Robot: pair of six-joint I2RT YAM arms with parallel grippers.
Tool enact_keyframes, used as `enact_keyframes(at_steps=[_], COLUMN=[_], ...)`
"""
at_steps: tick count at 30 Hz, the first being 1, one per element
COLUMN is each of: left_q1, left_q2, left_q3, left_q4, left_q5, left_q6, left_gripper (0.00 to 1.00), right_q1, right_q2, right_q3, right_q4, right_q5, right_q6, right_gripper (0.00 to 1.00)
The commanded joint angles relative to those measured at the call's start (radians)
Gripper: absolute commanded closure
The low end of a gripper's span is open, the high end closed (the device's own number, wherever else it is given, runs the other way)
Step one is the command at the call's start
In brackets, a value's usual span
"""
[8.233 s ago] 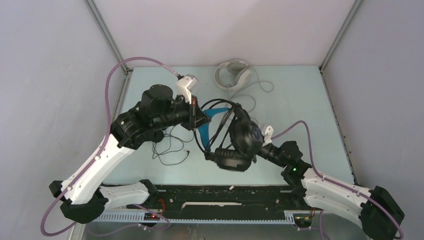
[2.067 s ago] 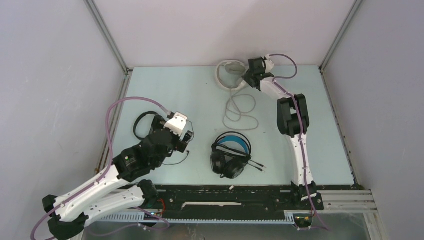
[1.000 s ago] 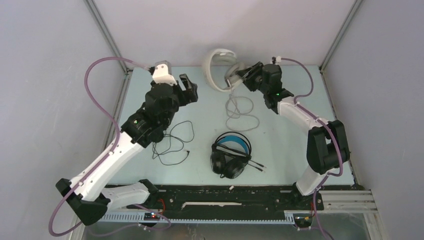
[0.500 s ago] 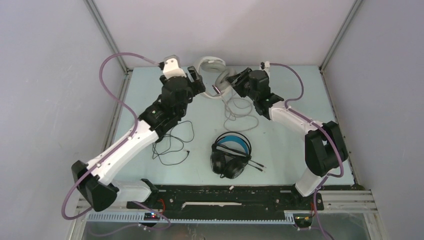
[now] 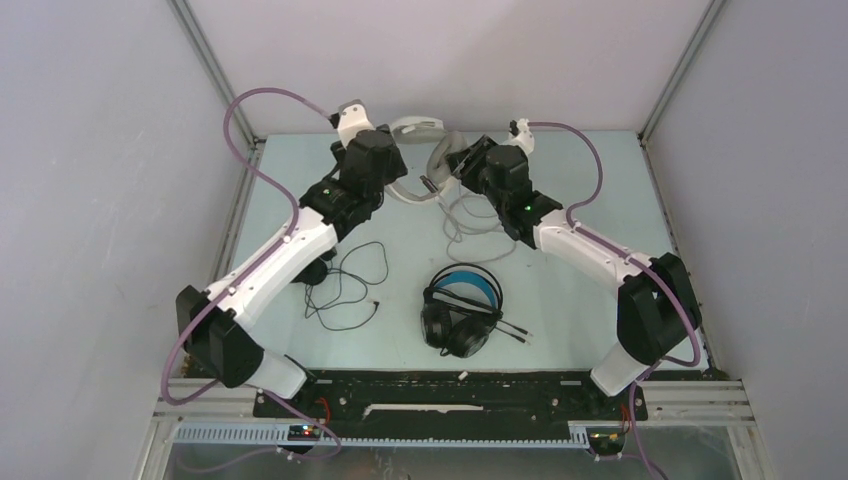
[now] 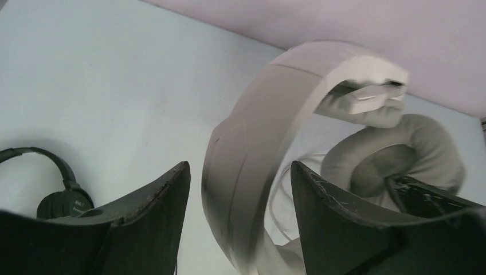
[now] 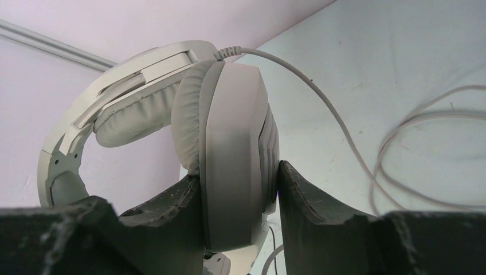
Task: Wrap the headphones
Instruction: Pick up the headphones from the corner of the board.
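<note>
The white-grey headphones (image 5: 420, 128) hang above the table's far edge. My right gripper (image 5: 452, 166) is shut on one ear cup (image 7: 235, 137), a finger pressed against each side of it. My left gripper (image 5: 398, 180) is open, and the white headband (image 6: 252, 166) runs between its fingers with a gap on each side. Their white cord (image 5: 475, 225) trails in loops down to the table. The bulky black headphones with the blue-lined band (image 5: 460, 310) lie at centre front. The small thin black headphones (image 6: 54, 195) lie at the left, partly under my left arm.
The thin black cord (image 5: 350, 290) of the small pair sprawls on the table left of centre. The back wall stands close behind the lifted pair, and metal frame posts (image 5: 210, 70) rise at the far corners.
My left arm has swung right and forward until its fingers straddle the white headband, and they have narrowed. My right gripper has carried the white pair slightly left, still gripping the ear cup.
</note>
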Motion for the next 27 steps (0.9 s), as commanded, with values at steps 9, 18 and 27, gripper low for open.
enact_keyframes(at_steps=[9,18,27], left_q1=[0.01,0.027,0.095], left_q2=[0.053,0.101,0.139], left_q3=[0.044,0.097,0.238], left_q4=[-0.036,-0.006,-0.027], left_q5=[0.02,0.008,0.008], left_q6=[-0.026,0.087,0.205], left_gripper=[0.58,1.0,1.0], right_q1=[0.016,-0.035,-0.161], right_q2=[-0.052,-0.022,-0.162], right_q3=[0.022,0.022,0.021], right_q4=[0.16,0.203,-0.011], right_q5=[0.07,-0.186,-0.495], right_q6=[-0.066,-0.235,-0.459], right_gripper=[0.8,0.56,0.26])
